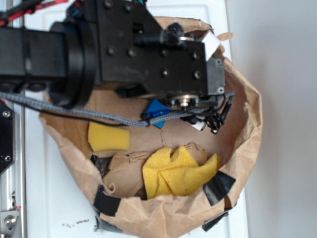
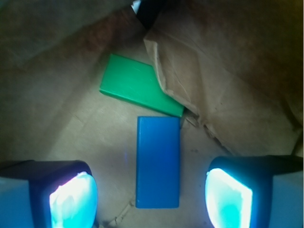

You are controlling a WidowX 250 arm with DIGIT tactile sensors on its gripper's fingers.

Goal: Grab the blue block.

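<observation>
You're looking at a white bench (image 1: 44, 198) beside a plain pale wall (image 1: 282, 74), with a wide brown paper bag (image 1: 245, 144) on it, its rolled rim patched with black tape (image 1: 218, 187). The black arm (image 1: 124, 44) hangs over the bag. A crumpled yellow cloth (image 1: 178, 171) and a yellow sponge (image 1: 108, 137) lie on the paper near the rim. In your wrist view the blue block (image 2: 158, 161) lies flat on the bag floor, lengthwise between the jaws (image 2: 152, 197), which are spread wide and clear of it on both sides. Its far end touches the green block (image 2: 137, 84), which sits angled and partly under a paper fold (image 2: 213, 71).
</observation>
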